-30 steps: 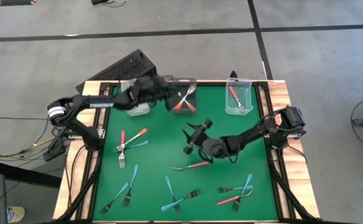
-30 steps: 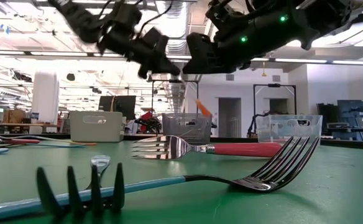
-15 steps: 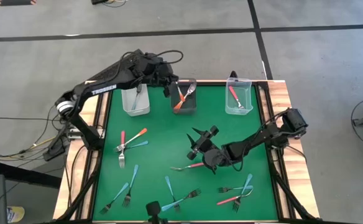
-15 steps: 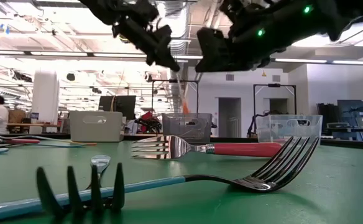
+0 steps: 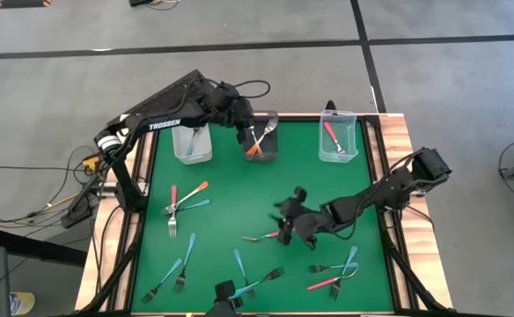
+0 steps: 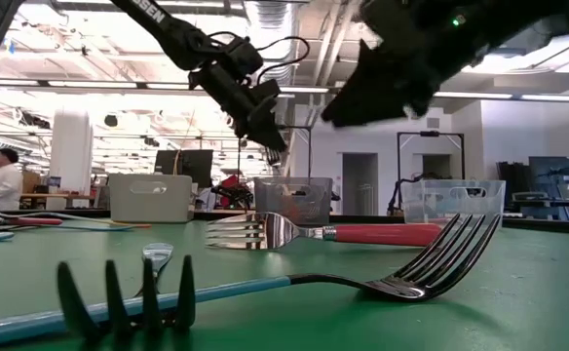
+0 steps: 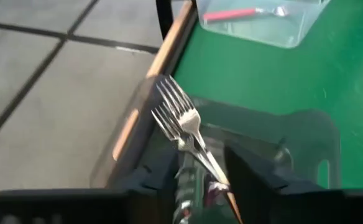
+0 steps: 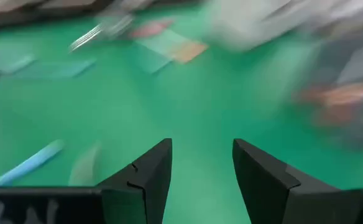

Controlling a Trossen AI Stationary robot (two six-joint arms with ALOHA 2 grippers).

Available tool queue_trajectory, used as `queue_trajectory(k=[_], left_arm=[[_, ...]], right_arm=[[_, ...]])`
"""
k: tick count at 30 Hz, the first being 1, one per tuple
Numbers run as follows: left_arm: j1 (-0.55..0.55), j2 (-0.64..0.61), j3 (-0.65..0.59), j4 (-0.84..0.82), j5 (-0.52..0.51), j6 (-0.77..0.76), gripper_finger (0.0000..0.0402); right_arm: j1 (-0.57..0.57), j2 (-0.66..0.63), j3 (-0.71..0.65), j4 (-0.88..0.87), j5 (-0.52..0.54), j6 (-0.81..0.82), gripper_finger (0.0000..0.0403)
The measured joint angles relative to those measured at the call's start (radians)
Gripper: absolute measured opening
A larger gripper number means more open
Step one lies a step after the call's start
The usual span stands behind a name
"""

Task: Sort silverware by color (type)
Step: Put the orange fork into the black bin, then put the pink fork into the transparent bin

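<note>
My left gripper [image 5: 244,132] hangs open over the middle bin [image 5: 260,141], which holds orange-handled forks. One orange fork [image 7: 176,112] slants up out of this bin between my fingers, its tines over the bin's rim and its handle end down inside. My right gripper [image 5: 283,227] is open and empty, low over the green mat just beside a pink-red fork [image 5: 270,235] that lies flat. The right bin [image 5: 338,136] holds a pink-red fork [image 5: 332,134]. My left gripper [image 7: 207,155] has its fingers apart on either side of the orange fork's neck [image 7: 200,149], coming from above. Whether either finger touches the neck, I cannot tell.
A pale bin [image 5: 193,143] stands at the far left. Loose forks lie in clusters at the mat's left [image 5: 187,201], near left [image 5: 173,273], near middle [image 5: 253,280] and near right [image 5: 336,271]. A dark object [image 5: 224,297] sits at the near edge.
My left gripper has opened over the middle bin, and the orange fork that hung below it has gone down into the bin. My right gripper has moved down and toward the table's near edge, closer to the pink-red fork on the mat.
</note>
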Motion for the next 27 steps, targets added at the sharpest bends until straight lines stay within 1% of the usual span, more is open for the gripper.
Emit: queue_trajectory(k=[1,2,3,4,7,9,14,16,18,21,22,24,27], left_arm=[[0.0,-0.002,0.002,0.007,-0.01,0.0,0.0144],[-0.001,-0.005,0.004,0.006,-0.02,0.0,0.0162],[-0.001,-0.009,0.009,0.001,-0.035,-0.001,0.0179],[-0.001,-0.017,0.015,-0.004,-0.049,-0.007,0.0195],[-0.01,-0.066,0.02,-0.011,-0.055,-0.013,0.023],[-0.027,-0.109,0.02,-0.019,-0.059,-0.008,0.0241],[-0.07,-0.262,0.02,-0.069,-0.054,-0.002,0.0242],[-0.101,-0.326,0.001,-0.086,-0.043,-0.002,0.0239],[-0.149,-0.386,-0.052,-0.082,-0.033,-0.009,0.0236],[-0.231,-0.471,-0.163,-0.04,-0.029,-0.033,0.0231],[-0.256,-0.5,-0.208,-0.018,-0.03,-0.047,0.023],[-0.308,-0.555,-0.303,0.05,-0.04,-0.084,0.0227],[-0.397,-0.629,-0.449,0.174,-0.087,-0.149,0.0225]], right_arm=[[-0.008,0.003,0.0,-0.012,-0.097,0.012,0.0195],[-0.013,0.01,0.0,-0.012,-0.167,0.026,0.0195],[-0.016,0.016,0.0,-0.006,-0.212,0.035,0.0195],[-0.02,0.02,0.0,-0.009,-0.235,0.041,0.0194],[-0.013,0.041,0.0,-0.014,-0.25,0.046,0.0194],[-0.011,0.046,-0.001,-0.028,-0.252,0.048,0.0194],[-0.015,0.045,0.0,-0.062,-0.271,0.047,0.0194],[-0.021,0.045,0.0,-0.069,-0.272,0.047,0.0194],[-0.02,0.057,0.0,-0.068,-0.272,0.047,0.0194],[-0.02,0.076,-0.002,-0.076,-0.278,0.046,0.0194],[-0.02,0.095,0.0,-0.039,-0.284,0.051,0.0194],[-0.02,0.124,0.002,-0.008,-0.314,0.05,0.0194],[-0.016,0.188,0.005,0.071,-0.38,0.043,0.0194]])
